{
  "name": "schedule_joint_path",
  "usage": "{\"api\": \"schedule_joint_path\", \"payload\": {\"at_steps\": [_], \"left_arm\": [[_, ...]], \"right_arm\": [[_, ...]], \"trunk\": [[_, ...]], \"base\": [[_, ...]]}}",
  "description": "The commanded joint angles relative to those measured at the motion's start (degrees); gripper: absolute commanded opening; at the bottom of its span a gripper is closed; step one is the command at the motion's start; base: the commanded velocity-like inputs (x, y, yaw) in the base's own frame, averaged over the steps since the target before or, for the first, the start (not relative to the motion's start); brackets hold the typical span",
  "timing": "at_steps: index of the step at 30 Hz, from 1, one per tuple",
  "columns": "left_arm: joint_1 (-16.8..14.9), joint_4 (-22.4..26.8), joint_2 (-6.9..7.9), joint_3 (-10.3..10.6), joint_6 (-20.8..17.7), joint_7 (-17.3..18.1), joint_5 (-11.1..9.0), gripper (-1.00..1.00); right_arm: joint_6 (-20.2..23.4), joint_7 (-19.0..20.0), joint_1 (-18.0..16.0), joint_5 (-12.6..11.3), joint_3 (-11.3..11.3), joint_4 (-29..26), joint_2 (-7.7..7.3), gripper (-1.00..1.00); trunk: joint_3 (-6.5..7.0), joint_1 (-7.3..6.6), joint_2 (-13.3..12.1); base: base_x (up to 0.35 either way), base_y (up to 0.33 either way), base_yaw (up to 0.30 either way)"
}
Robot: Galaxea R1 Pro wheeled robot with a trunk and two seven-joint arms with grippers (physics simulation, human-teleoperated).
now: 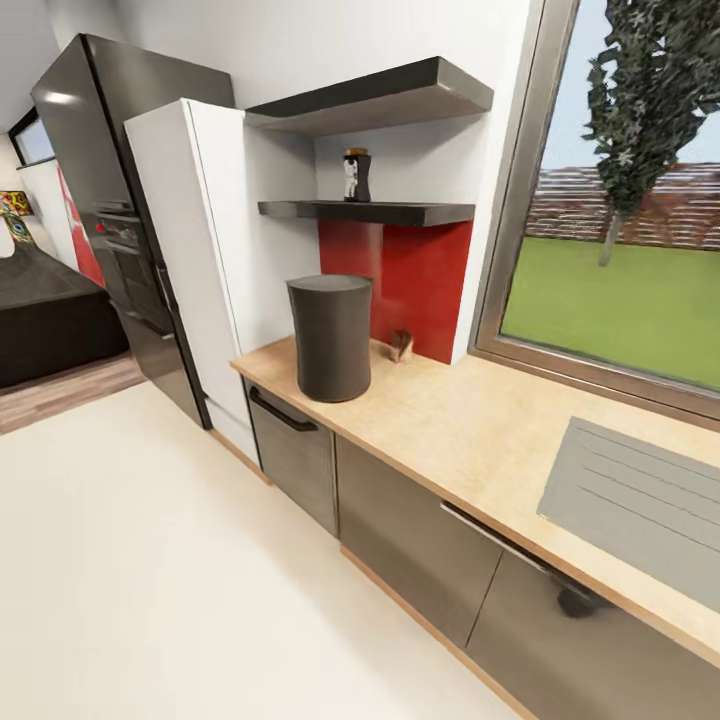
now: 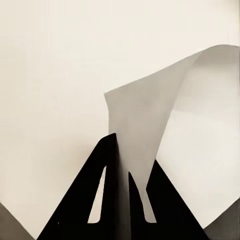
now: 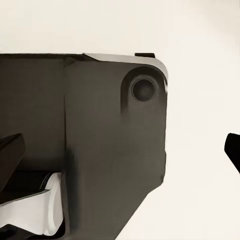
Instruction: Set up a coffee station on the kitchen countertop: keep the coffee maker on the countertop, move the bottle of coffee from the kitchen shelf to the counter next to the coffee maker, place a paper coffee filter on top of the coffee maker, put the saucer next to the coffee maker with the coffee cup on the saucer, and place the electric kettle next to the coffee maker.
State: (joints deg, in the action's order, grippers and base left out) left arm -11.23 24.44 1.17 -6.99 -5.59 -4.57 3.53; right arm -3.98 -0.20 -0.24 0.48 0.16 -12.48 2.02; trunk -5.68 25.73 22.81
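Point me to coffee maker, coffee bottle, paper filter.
coffee maker (image 1: 330, 338), head view, front of the dark cylindrical body.
bottle of coffee (image 1: 356, 177), head view, its middle, on the lower shelf.
paper coffee filter (image 2: 150, 125), left wrist view, centre of sheet.

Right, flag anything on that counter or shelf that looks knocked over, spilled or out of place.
Nothing stands out. The coffee maker stands upright on the countertop, the bottle of coffee upright on the shelf, with no spill showing. The left gripper pinches the paper coffee filter, bent but untorn.

dark grey coffee maker (image 1: 330, 338), red backsplash (image 1: 420, 275)
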Motion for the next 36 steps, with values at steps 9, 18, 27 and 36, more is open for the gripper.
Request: {"api": "schedule_joint_path", "payload": {"at_steps": [9,18,27,36], "left_arm": [[0.0,0.1,-0.03,-0.2,0.0,0.3,0.5,-1.0],[0.0,0.1,-0.03,-0.2,0.1,0.3,0.5,-1.0],[0.0,0.1,-0.03,-0.2,0.1,0.3,0.5,-1.0],[0.0,0.1,-0.07,-0.2,0.1,0.3,0.5,-1.0]], "right_arm": [[-0.2,0.2,0.0,0.1,0.1,0.0,0.0,1.0],[-0.2,0.2,0.0,0.1,0.0,0.0,0.0,1.0],[-0.2,0.0,0.0,0.0,-0.1,-0.1,0.0,1.0],[-0.2,0.1,0.0,0.0,-0.1,-0.1,0.0,1.0]], "trunk": [[-0.11,0.06,0.1],[-0.11,0.06,0.1],[-0.11,0.06,0.1],[-0.11,0.06,0.1]], "base": [[0.259,0.245,0.0],[0.259,0.245,0.0],[0.239,0.258,0.0],[0.176,0.295,0.0]]}}
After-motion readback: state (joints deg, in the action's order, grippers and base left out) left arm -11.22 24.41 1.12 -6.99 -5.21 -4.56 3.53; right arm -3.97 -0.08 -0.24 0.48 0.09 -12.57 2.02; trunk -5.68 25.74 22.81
